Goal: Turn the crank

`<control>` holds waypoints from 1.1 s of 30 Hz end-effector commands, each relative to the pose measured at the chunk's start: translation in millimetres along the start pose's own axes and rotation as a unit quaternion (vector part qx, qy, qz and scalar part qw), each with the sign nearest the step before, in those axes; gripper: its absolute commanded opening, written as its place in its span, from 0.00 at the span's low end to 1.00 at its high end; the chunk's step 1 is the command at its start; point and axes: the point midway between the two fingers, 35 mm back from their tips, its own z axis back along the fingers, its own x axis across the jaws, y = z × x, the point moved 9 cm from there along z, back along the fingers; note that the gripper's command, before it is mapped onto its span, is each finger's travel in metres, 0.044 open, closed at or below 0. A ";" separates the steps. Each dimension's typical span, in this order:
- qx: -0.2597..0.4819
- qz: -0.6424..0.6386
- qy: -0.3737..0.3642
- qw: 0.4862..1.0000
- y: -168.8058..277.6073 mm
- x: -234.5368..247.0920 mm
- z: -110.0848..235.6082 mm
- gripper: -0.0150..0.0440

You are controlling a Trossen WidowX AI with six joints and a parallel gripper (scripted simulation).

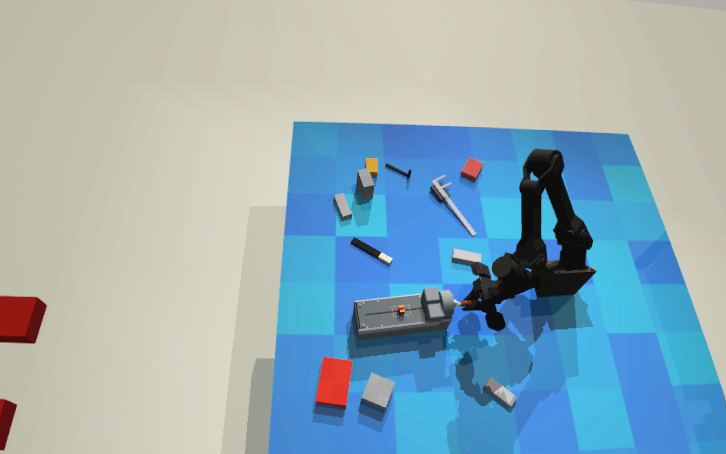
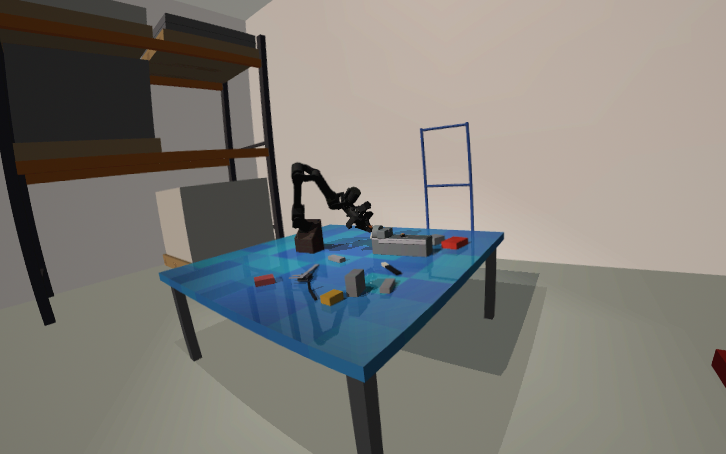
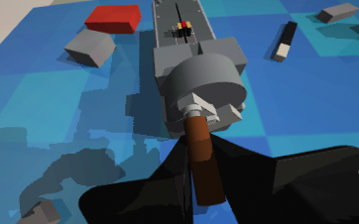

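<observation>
A grey slide machine (image 1: 388, 324) (image 2: 402, 245) (image 3: 199, 15) lies on the blue table. Its round grey crank housing (image 1: 434, 302) (image 3: 204, 79) is at the end nearest the arm. A brown crank handle (image 3: 201, 159) (image 1: 467, 303) sticks out from the housing. My gripper (image 3: 194, 138) (image 1: 474, 305) (image 2: 363, 221) is shut on this handle. The slide's red pointer (image 1: 401, 309) (image 3: 183, 25) sits on the slot in the machine's top, with small brass marks beside it; I cannot tell whether it is level with them.
On the table lie a red block (image 1: 333, 381) (image 3: 113, 18), grey blocks (image 1: 377, 390) (image 1: 499, 392) (image 1: 465, 256), a black-and-white bar (image 1: 371, 250) (image 3: 284, 41), a caliper (image 1: 452, 204), an orange block (image 1: 372, 165) and a small red block (image 1: 471, 168). The arm's base (image 1: 566, 279) stands right of the machine.
</observation>
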 end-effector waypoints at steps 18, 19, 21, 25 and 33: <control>0.000 0.002 0.001 1.000 -4.7 -10.9 4.5 0.25; 0.000 0.002 0.001 1.000 -4.8 -11.6 4.6 0.25; 0.000 0.002 0.001 1.000 -5.0 -13.0 4.8 0.25; 0.000 0.002 0.001 1.000 -5.4 -15.8 5.1 0.25; 0.000 0.002 0.001 1.000 -5.4 -21.6 5.0 0.25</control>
